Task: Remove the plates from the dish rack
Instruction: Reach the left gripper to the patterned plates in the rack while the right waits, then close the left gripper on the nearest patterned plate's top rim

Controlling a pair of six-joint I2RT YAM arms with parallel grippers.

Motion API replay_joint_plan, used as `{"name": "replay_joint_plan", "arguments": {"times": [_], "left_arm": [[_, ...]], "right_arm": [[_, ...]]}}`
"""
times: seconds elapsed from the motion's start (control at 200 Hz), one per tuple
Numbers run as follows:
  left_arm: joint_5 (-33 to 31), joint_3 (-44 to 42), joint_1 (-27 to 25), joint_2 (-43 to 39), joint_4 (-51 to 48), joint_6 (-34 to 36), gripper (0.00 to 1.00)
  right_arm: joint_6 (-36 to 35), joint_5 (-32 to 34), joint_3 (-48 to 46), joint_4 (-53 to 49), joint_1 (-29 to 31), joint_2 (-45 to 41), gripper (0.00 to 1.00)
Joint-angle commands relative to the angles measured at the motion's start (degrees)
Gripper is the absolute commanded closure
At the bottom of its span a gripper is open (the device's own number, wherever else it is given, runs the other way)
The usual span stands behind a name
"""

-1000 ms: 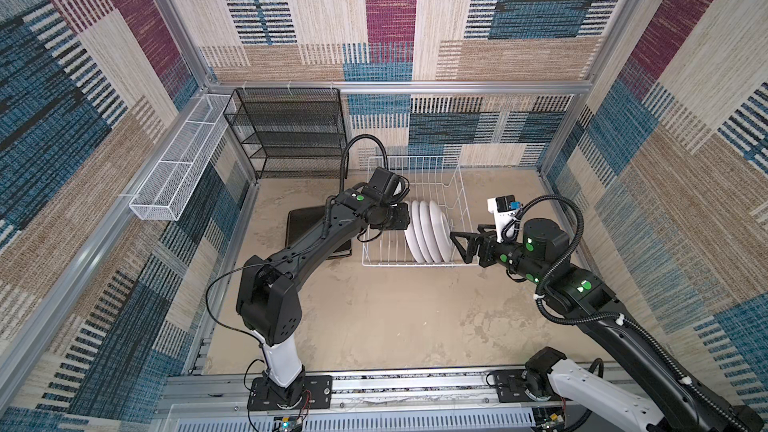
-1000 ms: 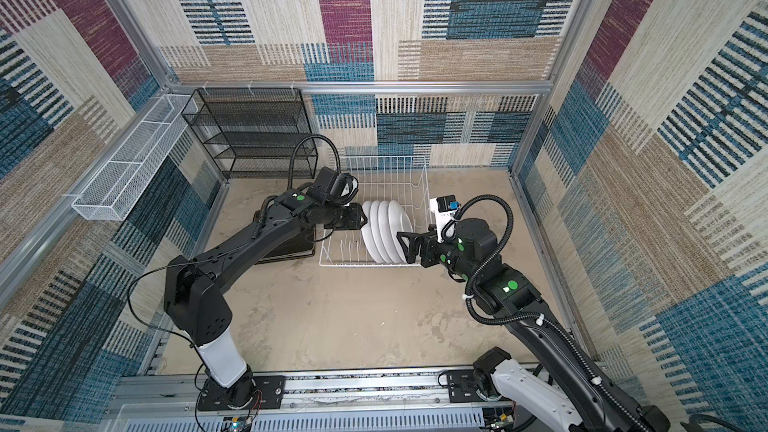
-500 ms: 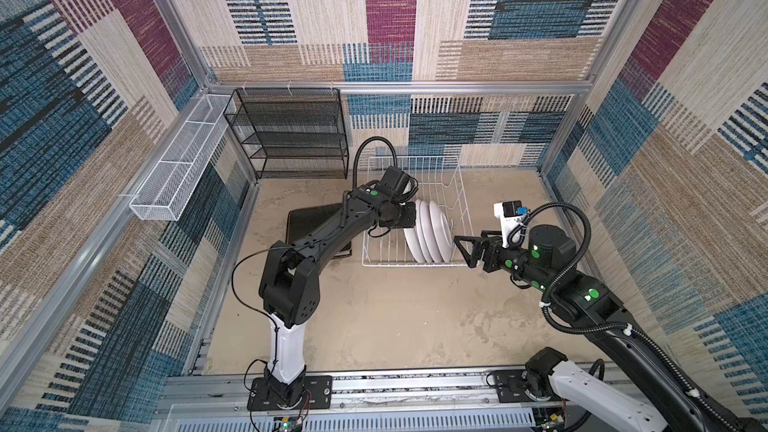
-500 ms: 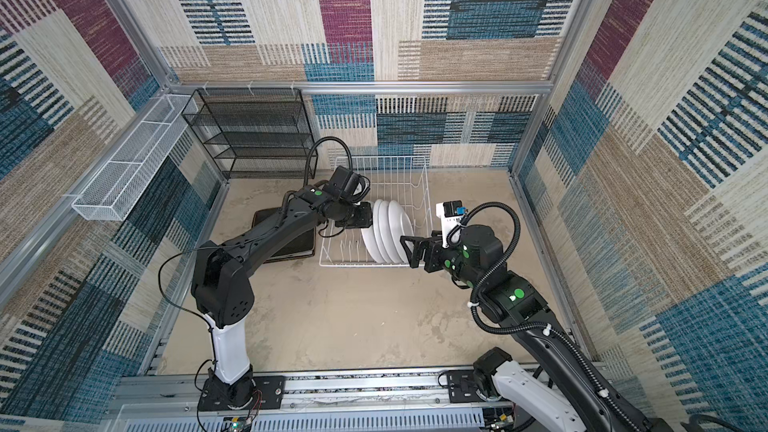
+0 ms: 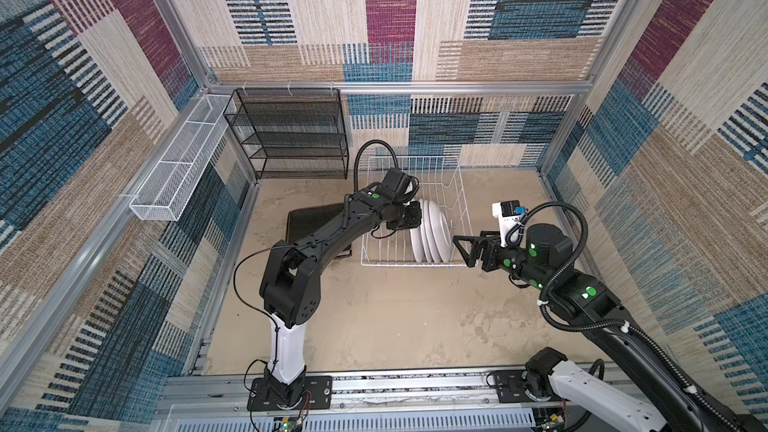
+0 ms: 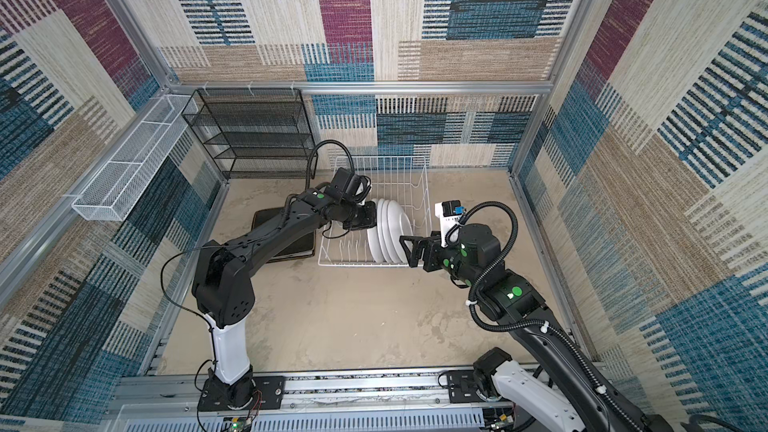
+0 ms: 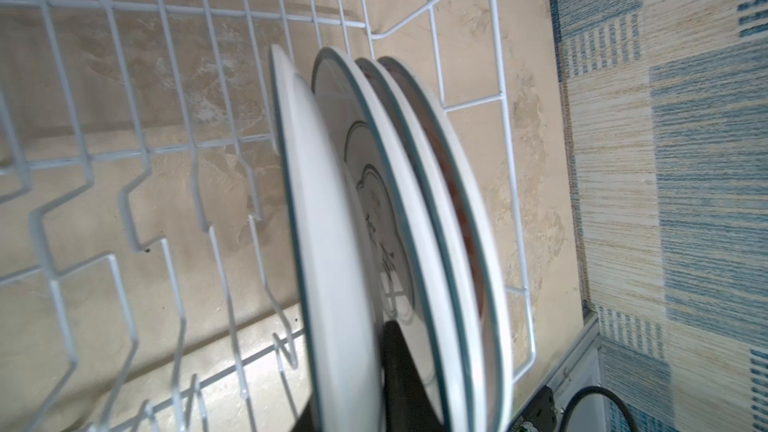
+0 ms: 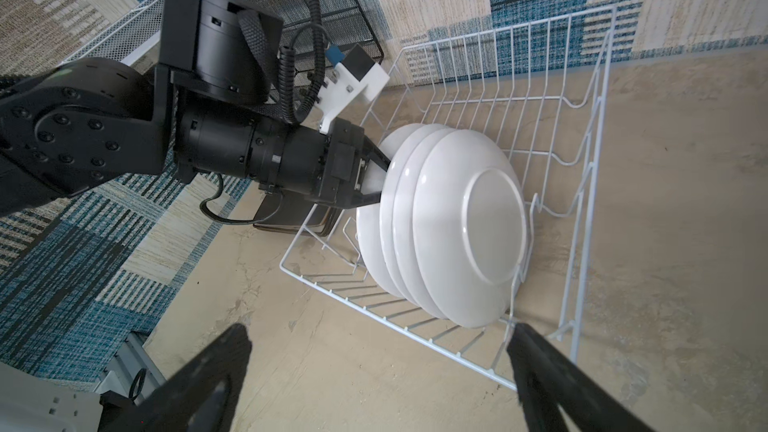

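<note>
**Left claw on end plate; four round plates in rack**

Dish rack (image 5: 386, 257) sits on the floor near the back wall, with the black mesh shelf (image 5: 291, 135) behind it to the left in both top views.

Round plates (image 5: 432, 234): four, on edge, packed at the rack's right end. The slots toward the left arm are bare.

Left gripper (image 8: 380, 180) is clamped on the rim of the end plate (image 8: 370, 238), one finger (image 7: 399, 367) wedged between it and the next plate.

Right gripper (image 5: 462, 252) is spread wide and holds nothing, just beside the rack's near right corner.

Bare floor lies in front, between the arms.

Dark square plates (image 5: 307, 222) are stacked flat just left of the rack, under the left arm; count unclear.

The second plate's face shows a printed motif, too blurred to read.
</note>
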Motion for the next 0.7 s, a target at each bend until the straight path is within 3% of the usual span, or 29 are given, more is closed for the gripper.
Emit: {"name": "replay_joint_plan", "arguments": {"times": [0.0,0.14,0.471,0.696], "left_arm": [[-4.20,-0.93,0.25,-0.48,-3.49,-1.35,0.90],[-3.96,-2.62,0.25,-1.46,-1.19,-3.72,1.00],[0.01,-8.49,0.24,-2.67,8.31,-10.23,1.00],[2.45,-5.79,-0.02,-0.80,8.74,-10.43,1.00]], "right_arm": [[-2.41,0.65,1.09,2.33,0.02,0.97,0.01],[-4.65,1.34,1.99,3.03,0.02,2.39,0.01],[-7.18,2.06,4.63,2.99,0.02,6.22,0.01],[-6.86,3.31,4.33,2.52,0.03,5.72,0.01]]}}
